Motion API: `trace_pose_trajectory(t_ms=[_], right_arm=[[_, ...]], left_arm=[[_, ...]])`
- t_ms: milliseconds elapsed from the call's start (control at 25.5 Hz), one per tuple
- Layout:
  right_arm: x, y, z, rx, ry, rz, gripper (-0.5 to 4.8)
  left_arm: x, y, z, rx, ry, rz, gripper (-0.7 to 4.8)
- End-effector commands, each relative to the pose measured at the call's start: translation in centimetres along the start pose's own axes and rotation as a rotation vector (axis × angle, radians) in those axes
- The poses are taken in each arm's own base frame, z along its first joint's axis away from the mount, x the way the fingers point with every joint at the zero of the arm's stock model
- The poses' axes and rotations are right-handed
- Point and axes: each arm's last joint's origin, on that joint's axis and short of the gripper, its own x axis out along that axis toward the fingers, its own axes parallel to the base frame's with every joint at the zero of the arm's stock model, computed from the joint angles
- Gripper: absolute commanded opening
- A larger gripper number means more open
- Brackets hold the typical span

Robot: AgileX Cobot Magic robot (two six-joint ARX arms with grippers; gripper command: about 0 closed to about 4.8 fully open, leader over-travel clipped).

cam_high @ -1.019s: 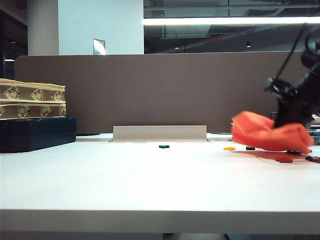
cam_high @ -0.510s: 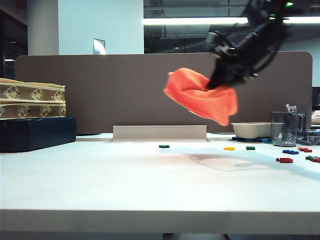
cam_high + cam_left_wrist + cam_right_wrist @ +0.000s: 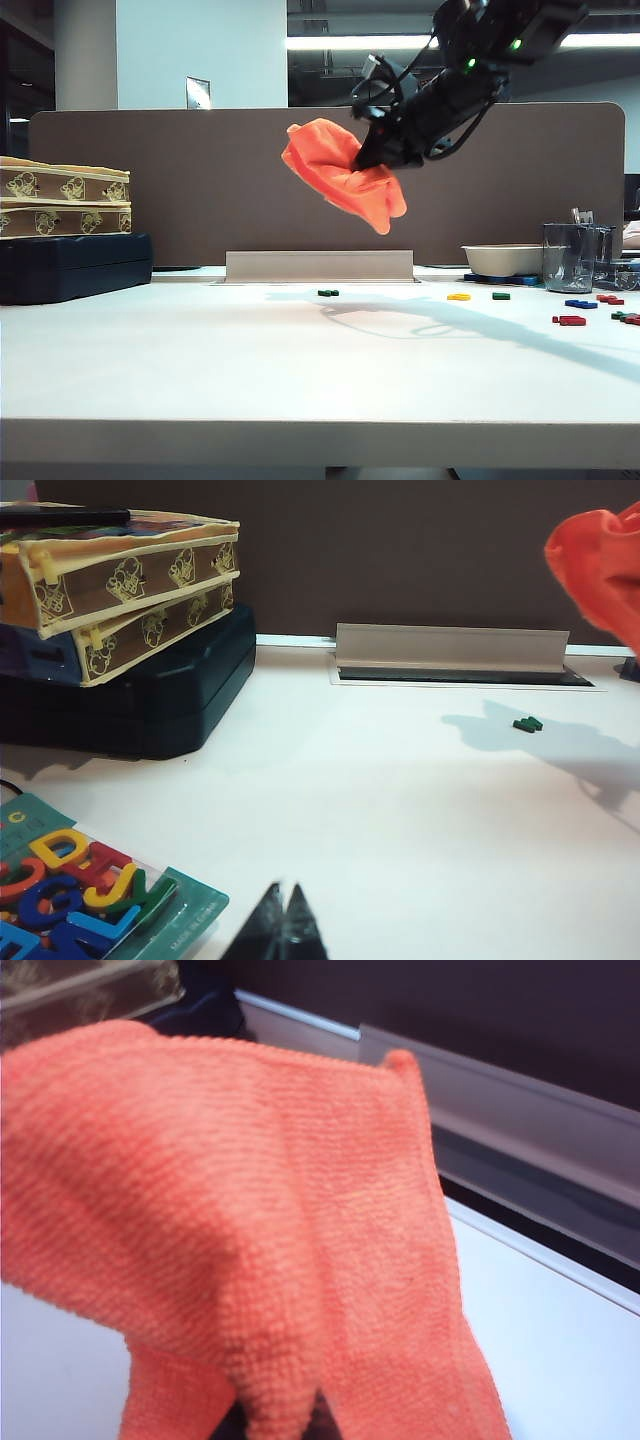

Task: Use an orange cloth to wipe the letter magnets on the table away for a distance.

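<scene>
Pinched nearly shut, the fingers of the right gripper [image 3: 372, 158] are clamping a fold of the orange cloth [image 3: 342, 183] and holding it high in the air above the middle of the table [image 3: 300, 370], in front of the brown divider panel [image 3: 180, 180]. Nearest the camera, the table top is lying bare; a little farther back the left gripper [image 3: 283, 917] is hanging well above the table with its fingertips [image 3: 298, 920] pressed together on nothing, beside a packet of coloured letters [image 3: 70, 880].

Beyond that, the letter magnets are lying scattered: a green one [image 3: 328, 293] almost under the cloth, a yellow one [image 3: 459, 297] and another green one [image 3: 501, 296] off to the right, and red and blue ones [image 3: 575, 320] farther right, near a bowl [image 3: 502, 259] and a clear cup [image 3: 570, 257].

My worry is the loose cloth: it is dangling rumpled and lopsided from one pinch, so on coming down it may be landing bunched and riding over the flat magnets, or missing the widely spread ones. A sweep towards the right could also be knocking the cup.

The cloth is looking soft, fluffy and bright, its ribbed weave filling the right wrist view.
</scene>
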Motion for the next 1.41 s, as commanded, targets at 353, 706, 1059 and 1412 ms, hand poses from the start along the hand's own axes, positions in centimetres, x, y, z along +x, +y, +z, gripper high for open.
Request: trace_pose_trajectory(t_ms=[353, 706, 1059, 1412], right_arm=[[5.8, -0.7, -4.7, 0.165, -0.03, 0.044, 0.31], [9.4, -1.2, -2.7, 0.177, -0.012, 0.06, 0.31], [10.1, -2.0, -4.6, 0.172, 0.142, -0.031, 0.31], [9.8, -2.3, -6.1, 0.019, 0.301, -0.163, 0.31]], left_arm=[[0.0, 0.0, 0.2, 0.003, -0.001, -0.003, -0.05], [0.0, 0.0, 0.1, 0.002, 0.005, -0.003, -0.05], [0.0, 0.0, 0.1, 0.003, 0.005, -0.003, -0.05], [0.0, 0.0, 0.1, 0.002, 0.005, -0.003, -0.05]])
